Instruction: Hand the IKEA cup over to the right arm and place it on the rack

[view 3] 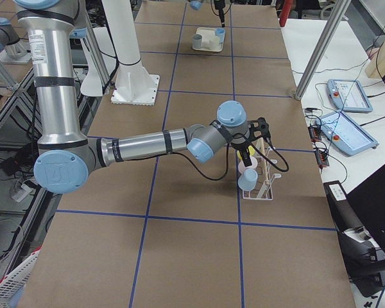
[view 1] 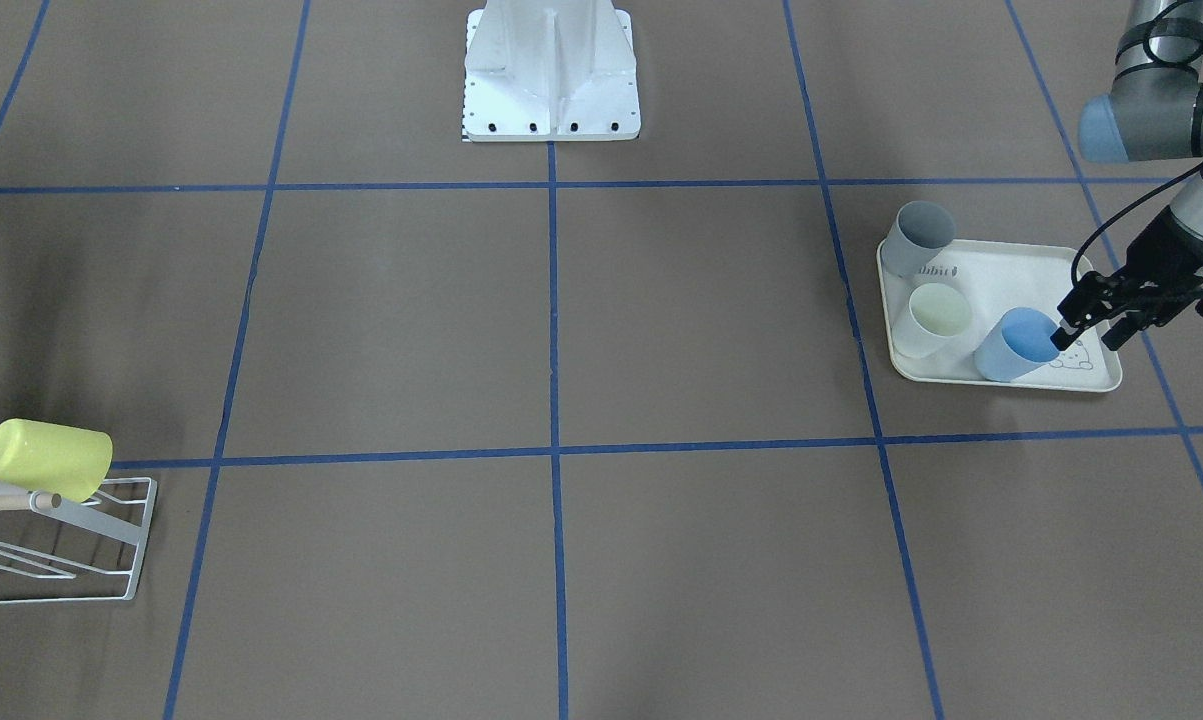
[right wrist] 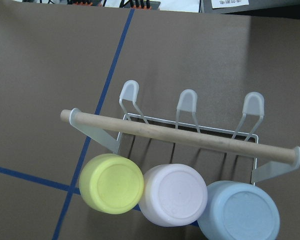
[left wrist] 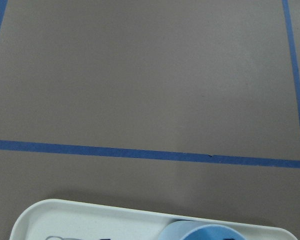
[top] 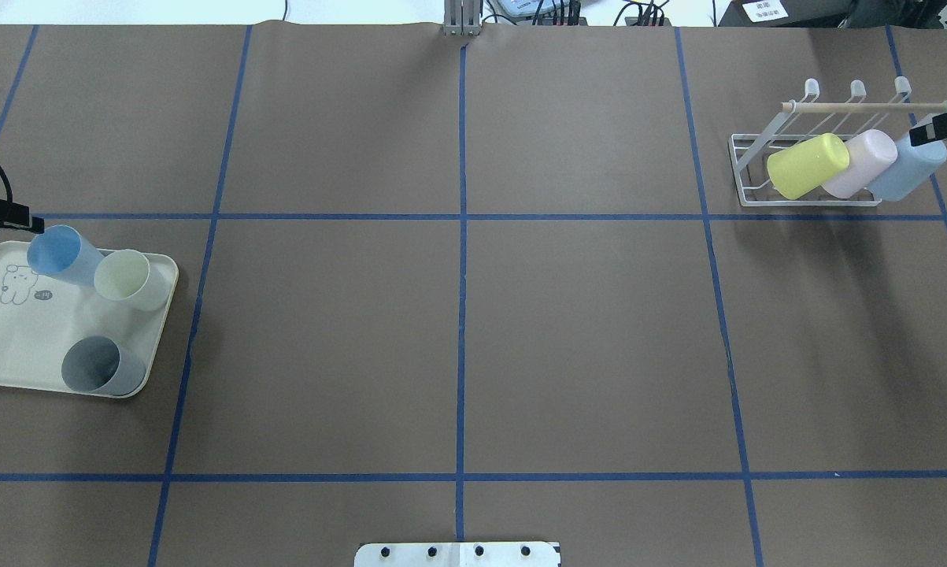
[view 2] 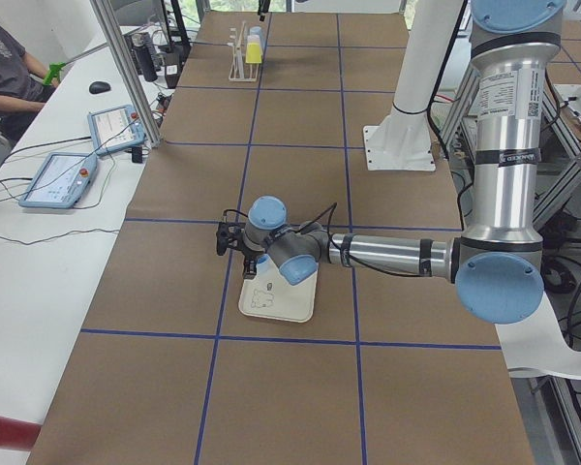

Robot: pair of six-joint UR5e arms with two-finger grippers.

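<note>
A blue cup (view 1: 1016,348) stands on the cream rabbit-print tray (view 1: 1001,272); its rim shows at the bottom of the left wrist view (left wrist: 205,232). My left gripper (view 1: 1086,341) is open, with one finger over the cup's mouth and the other outside its wall. The white wire rack (top: 804,201) with its wooden dowel (right wrist: 190,137) stands at the far right and holds a yellow cup (top: 806,165), a pink cup (top: 859,163) and a light blue cup (top: 906,169). My right gripper (top: 920,137) hovers by the light blue cup, mostly cut off by the frame edge.
A cream cup (view 1: 936,318) and a grey cup (view 1: 916,238) also stand on the tray next to the blue one. The robot's white base (view 1: 551,75) is at the table's edge. Blue tape lines cross the brown table.
</note>
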